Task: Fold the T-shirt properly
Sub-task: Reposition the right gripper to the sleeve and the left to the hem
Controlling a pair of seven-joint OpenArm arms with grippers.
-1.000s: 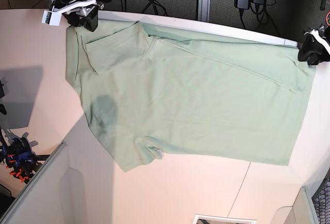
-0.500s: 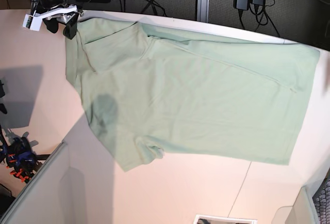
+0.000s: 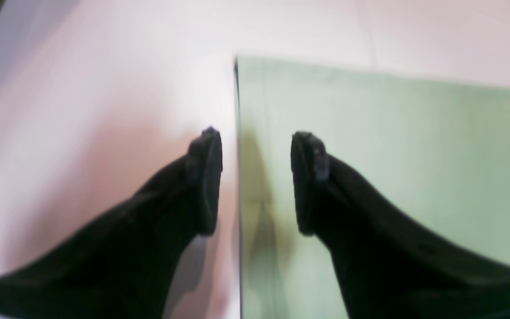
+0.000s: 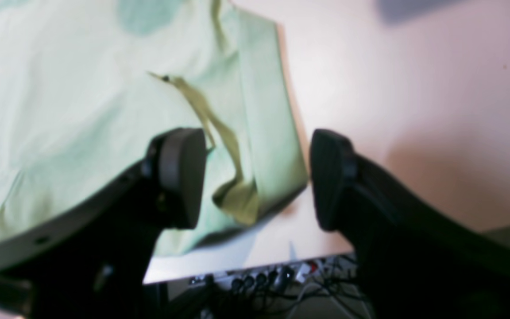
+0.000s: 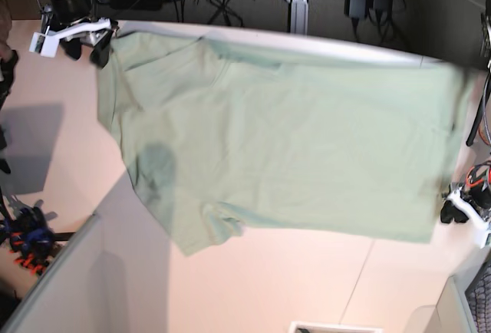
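Sage-green T-shirt (image 5: 284, 133) lies flat; both arms' fingers (image 3: 204, 177) (image 4: 179, 177) apart, seemingly holding nothing, at its edges.

Overhead base view; close wrist views over T-shirt (image 5: 284, 141)

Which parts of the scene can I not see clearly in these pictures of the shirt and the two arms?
- T-shirt buttons and any small mark: base view, too small and blurred to find.
- Left pincer: base view shows only its edge at the right border; whether open there is unclear, though the wrist view shows it open.
- Shirt's far edge: base view, motion blur.
- Cables under the table: right wrist view, blurred, partly behind the right pincer.
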